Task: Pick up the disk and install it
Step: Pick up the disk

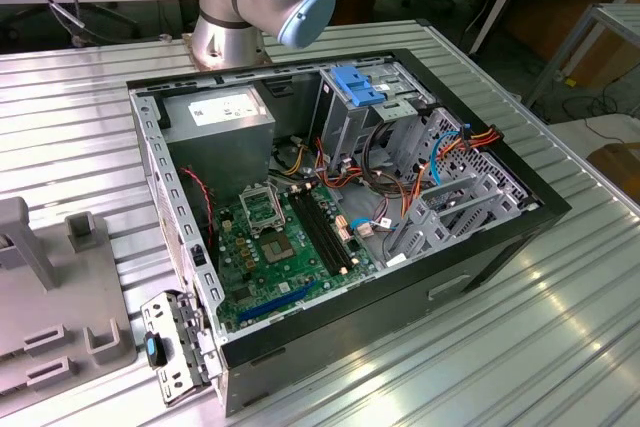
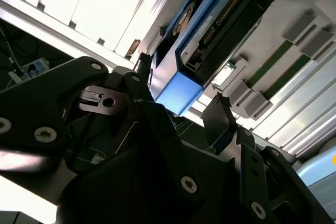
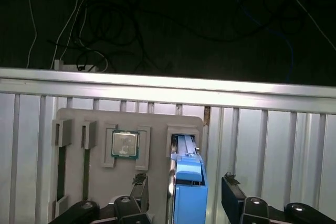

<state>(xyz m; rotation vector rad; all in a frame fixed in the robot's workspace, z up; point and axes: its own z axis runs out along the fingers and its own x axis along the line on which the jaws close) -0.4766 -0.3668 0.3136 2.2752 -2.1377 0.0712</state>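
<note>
Gripper (image 3: pixel 184 179) jaws are apart around the disk (image 3: pixel 187 166) in its grey tray (image 3: pixel 79 116); an uneven squeeze could jam it.

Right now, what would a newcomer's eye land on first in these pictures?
The open computer case on the ribbed metal table, its green motherboard bare, dominates the exterior view. In the first wrist view the bright blue disk stands on edge in a slot of the grey fixture, the gripper open on either side of it, a processor chip seated alongside.

Silver arm (image 1: pixel 225 22), blue-capped joint (image 1: pixel 305 9), black screw-studded pincer (image 3: pixel 184 178).
</note>
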